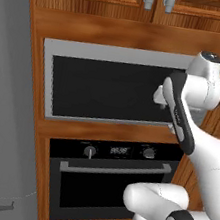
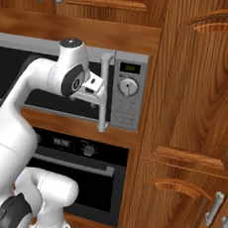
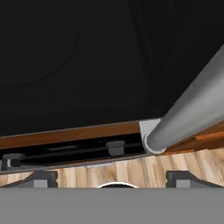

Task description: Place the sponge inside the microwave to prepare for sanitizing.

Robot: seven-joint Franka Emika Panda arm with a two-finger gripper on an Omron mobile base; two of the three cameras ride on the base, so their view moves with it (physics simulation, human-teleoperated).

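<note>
The microwave [image 1: 105, 88] is a wide silver-grey box built into the wooden wall, and its dark glass door looks shut. Its vertical grey bar handle [image 2: 105, 85] runs down the door's right side, beside the control panel [image 2: 128, 95]. My gripper [image 2: 96, 90] sits right against the left of that handle, at mid height, in front of the glass. In the hand view the fingertips [image 3: 41, 177] stand far apart, so the gripper [image 3: 113, 177] is open with nothing between them. The handle [image 3: 192, 109] crosses that view's right side. The sponge is out of view.
A black oven [image 1: 110, 178] with knobs and a horizontal handle sits directly under the microwave. A tall grey fridge [image 1: 4, 114] stands to the left. Wooden cabinet doors [image 2: 195, 119] stand to the right, with more above.
</note>
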